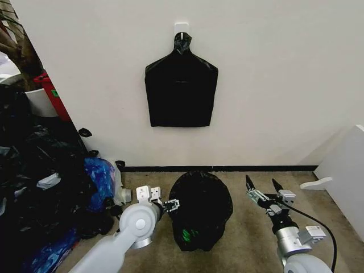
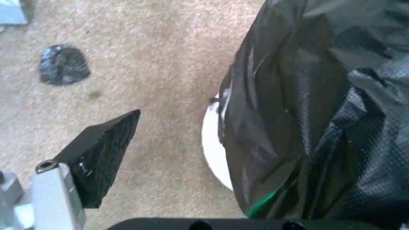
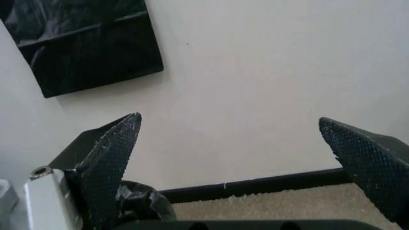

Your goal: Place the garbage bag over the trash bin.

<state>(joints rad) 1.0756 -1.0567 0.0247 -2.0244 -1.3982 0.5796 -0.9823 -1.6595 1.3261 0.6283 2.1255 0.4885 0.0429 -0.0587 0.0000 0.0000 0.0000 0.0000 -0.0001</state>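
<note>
We see the garbage bag (image 1: 200, 209), thin, glossy, crinkled black plastic, draped over the trash bin (image 2: 216, 148) so that a curved white strip of the bin shows below its hem. Both stand on the beige carpet floor (image 1: 250, 239) near the black baseboard of a plain white wall. A flat black bag pack (image 1: 181, 91) hangs on that wall, and a heap of black and blue bags (image 1: 51, 199) fills the floor's left side. The left gripper (image 1: 170, 205) sits beside the bag; it is wide open and empty. The right gripper (image 1: 261, 186) is spread wide, holding nothing.
</note>
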